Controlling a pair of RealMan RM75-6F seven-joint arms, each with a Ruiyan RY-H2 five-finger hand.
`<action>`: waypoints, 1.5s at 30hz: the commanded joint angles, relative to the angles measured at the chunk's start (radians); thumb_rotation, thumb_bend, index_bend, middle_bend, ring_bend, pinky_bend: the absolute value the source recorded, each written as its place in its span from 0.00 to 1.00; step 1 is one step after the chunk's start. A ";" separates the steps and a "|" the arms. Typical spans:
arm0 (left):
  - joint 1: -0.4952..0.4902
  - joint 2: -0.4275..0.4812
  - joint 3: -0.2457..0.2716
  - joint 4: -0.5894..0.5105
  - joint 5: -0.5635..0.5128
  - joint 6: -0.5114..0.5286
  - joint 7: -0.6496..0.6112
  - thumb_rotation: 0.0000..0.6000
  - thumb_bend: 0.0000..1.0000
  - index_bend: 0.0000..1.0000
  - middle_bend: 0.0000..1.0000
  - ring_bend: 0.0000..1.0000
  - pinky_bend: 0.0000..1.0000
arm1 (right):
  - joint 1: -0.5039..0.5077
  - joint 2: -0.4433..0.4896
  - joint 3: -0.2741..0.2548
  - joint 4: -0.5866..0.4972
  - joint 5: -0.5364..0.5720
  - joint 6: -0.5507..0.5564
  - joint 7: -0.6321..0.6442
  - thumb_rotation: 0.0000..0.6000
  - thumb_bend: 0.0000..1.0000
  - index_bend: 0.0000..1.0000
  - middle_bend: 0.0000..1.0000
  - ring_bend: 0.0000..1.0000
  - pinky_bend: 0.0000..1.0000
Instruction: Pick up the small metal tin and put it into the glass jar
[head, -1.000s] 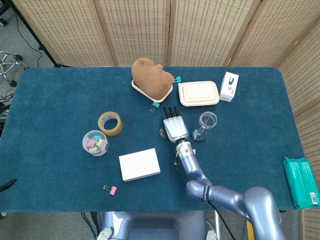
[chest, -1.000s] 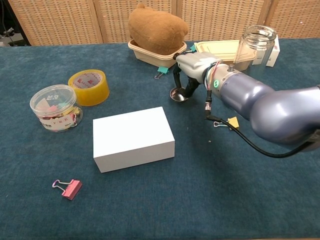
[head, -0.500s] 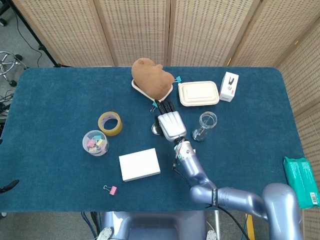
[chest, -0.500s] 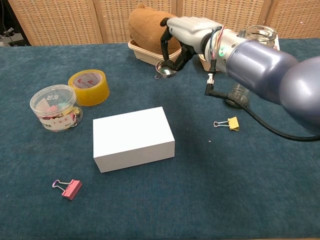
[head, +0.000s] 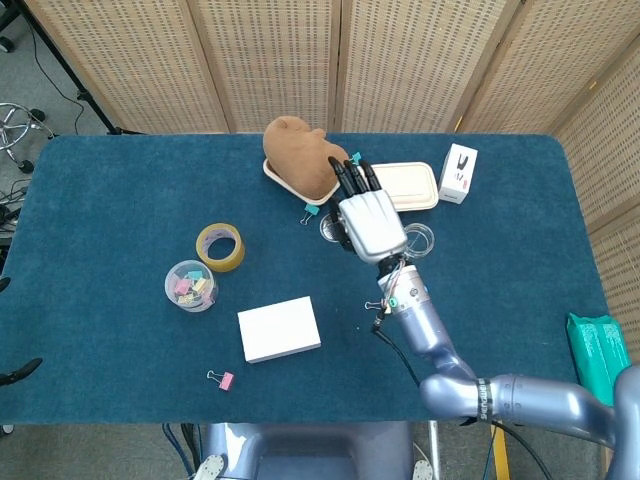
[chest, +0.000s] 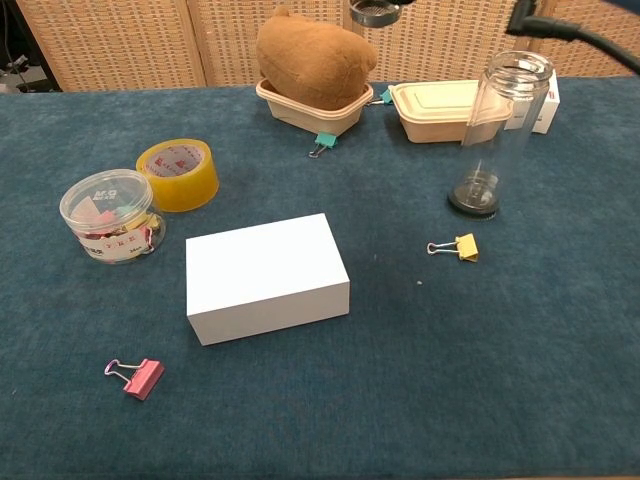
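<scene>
The blue cloth-covered counter carries a tall clear glass jar, standing upright near a beige lidded tray; the right robot hand is lifted above the counter, pinching the small round metal tin just left of the jar's mouth.

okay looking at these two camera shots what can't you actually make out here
- Grip on the tin: head view, the right hand covers the fingertips.
- Right hand: chest view, cut off by the top edge; only the tin's underside shows.
- Jar mouth: head view, partly behind the hand.
- Left hand: only fingertips at the head view's left edge.
</scene>
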 joint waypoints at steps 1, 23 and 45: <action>0.001 0.001 0.000 -0.001 0.001 0.003 -0.003 1.00 0.00 0.00 0.00 0.00 0.00 | -0.045 0.086 -0.017 -0.060 0.015 0.019 0.001 1.00 0.60 0.68 0.00 0.00 0.00; -0.003 -0.011 -0.009 -0.018 -0.004 0.008 0.037 1.00 0.00 0.00 0.00 0.00 0.00 | -0.179 0.242 -0.135 -0.006 -0.036 0.002 0.207 1.00 0.63 0.69 0.00 0.00 0.00; 0.000 -0.016 -0.009 -0.018 0.000 0.016 0.049 1.00 0.00 0.00 0.00 0.00 0.00 | -0.165 0.198 -0.166 0.032 -0.028 -0.001 0.212 1.00 0.65 0.68 0.00 0.00 0.00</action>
